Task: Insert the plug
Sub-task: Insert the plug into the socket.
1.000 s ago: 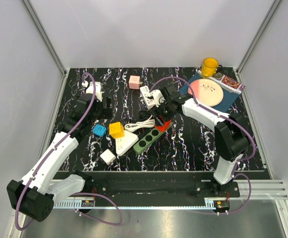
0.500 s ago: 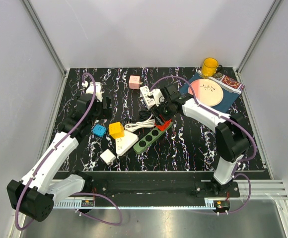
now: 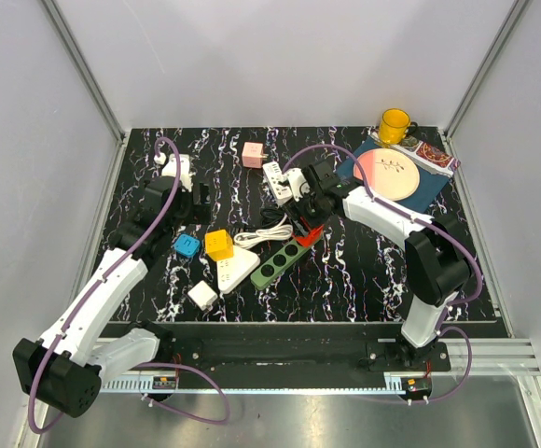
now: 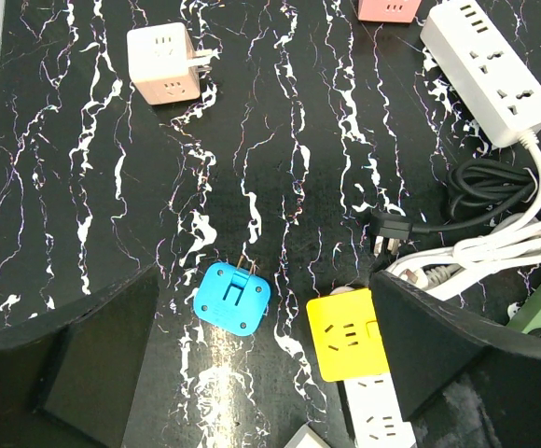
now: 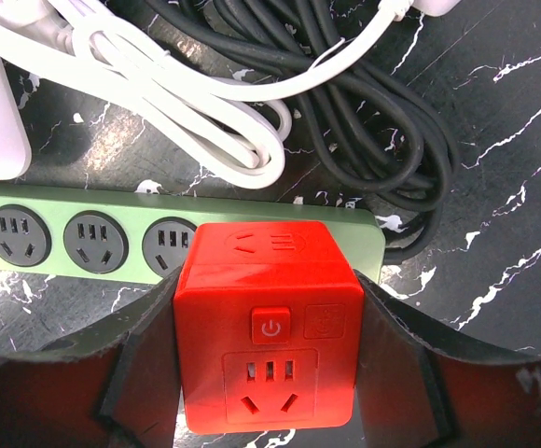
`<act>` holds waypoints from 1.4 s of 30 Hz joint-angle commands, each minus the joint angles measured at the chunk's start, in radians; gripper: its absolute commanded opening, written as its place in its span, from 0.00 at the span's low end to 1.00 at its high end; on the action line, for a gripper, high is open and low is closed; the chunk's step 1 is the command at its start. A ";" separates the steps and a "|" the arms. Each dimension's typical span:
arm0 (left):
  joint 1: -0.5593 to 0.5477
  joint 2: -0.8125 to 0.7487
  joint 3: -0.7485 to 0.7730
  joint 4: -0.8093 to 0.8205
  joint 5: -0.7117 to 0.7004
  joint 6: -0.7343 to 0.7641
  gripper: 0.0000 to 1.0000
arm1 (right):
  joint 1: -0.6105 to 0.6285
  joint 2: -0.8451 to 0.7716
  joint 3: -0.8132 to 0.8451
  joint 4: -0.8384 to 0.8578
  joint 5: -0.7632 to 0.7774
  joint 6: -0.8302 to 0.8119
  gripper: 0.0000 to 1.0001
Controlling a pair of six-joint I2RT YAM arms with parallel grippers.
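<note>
The table (image 3: 364, 271) is black, veined with white marble-like streaks. The red cube adapter (image 5: 266, 322) is a bright, uniform red, and the power strip (image 5: 75, 210) is sage green with dark grey sockets. There is a white cord (image 5: 159, 84), a black cord (image 5: 382, 121), a blue cube (image 4: 231, 297), a yellow cube (image 4: 348, 338), a pink cube (image 3: 253, 154), a yellow mug (image 3: 394, 124) and a dark blue mat (image 3: 434, 185).

black marbled table (image 3: 364, 280) between plain white walls (image 3: 280, 56).
</note>
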 commanded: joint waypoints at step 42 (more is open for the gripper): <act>-0.003 -0.029 -0.004 0.029 -0.025 0.021 0.99 | 0.057 -0.079 -0.317 0.157 0.039 0.093 0.00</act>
